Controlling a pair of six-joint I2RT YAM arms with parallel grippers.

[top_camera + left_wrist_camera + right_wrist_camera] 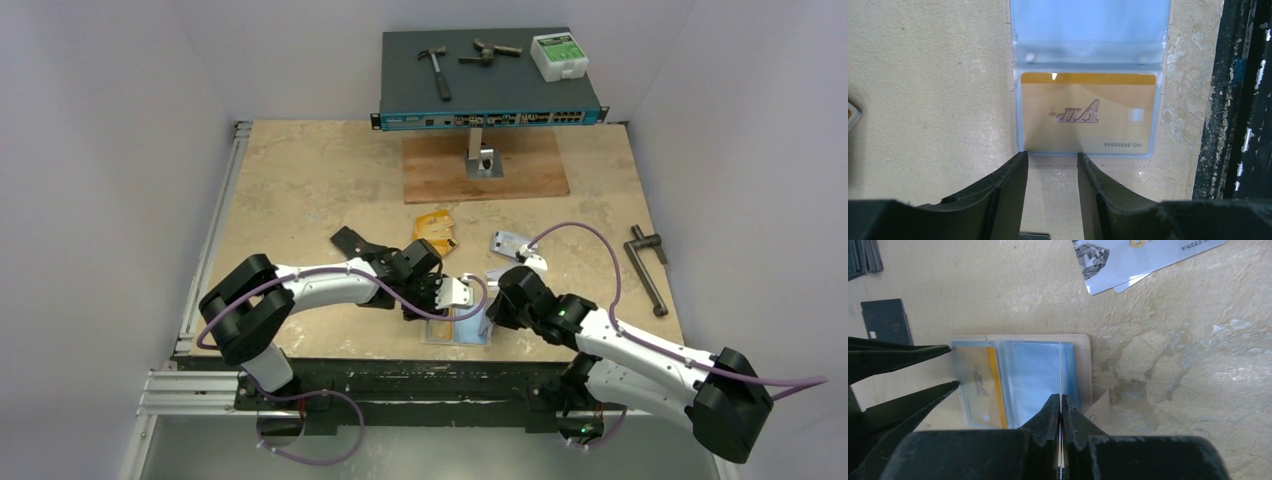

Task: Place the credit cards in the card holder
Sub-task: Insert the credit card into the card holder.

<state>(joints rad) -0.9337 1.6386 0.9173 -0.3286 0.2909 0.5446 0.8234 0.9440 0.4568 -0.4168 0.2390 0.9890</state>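
Note:
The card holder [455, 332] lies open near the table's front edge, its beige rim [1038, 336] framing light-blue pockets. One orange-gold credit card [1088, 115] sits inside a clear pocket. My left gripper [1050, 157] is open, its tips at the holder's beige edge just below that pocket, with nothing between them. My right gripper [1060, 401] is shut on a thin credit card [1060, 370] seen edge-on, held upright over the blue pockets. Loose orange cards [435, 228] and silvery cards [510, 243] lie farther back; the silvery cards [1128, 260] also show in the right wrist view.
A spread of black cards [350, 240] lies left of the orange cards, and small black pieces [885, 320] lie near the holder. A network switch [490, 75] carrying tools stands on a stand over a wooden board [485, 170]. A black metal tool [645, 265] lies at the right. A black rail [1243, 100] runs beside the holder.

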